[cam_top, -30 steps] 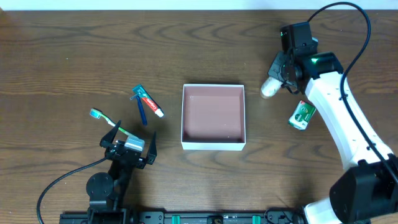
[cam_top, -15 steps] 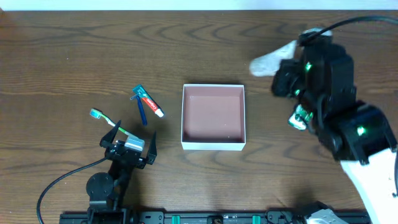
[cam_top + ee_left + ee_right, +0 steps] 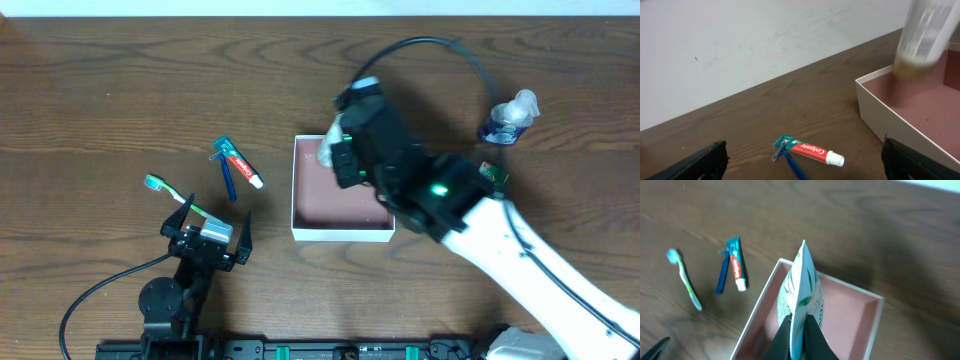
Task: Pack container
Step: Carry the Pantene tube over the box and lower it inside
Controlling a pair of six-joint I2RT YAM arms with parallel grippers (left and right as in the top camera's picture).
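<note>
Could easily clip the wall of the container (image 3: 850, 325) with that white tube (image 3: 801, 287) (clamped in the right pincer (image 3: 799, 325), close to the rim) and dump it on the counter (image 3: 900, 235).

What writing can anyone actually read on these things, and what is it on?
"Colgate": on the toothpaste tube.
Green print on the packet in the right hand: too blurred to read.
Label on the bottle: too small to read.
</note>
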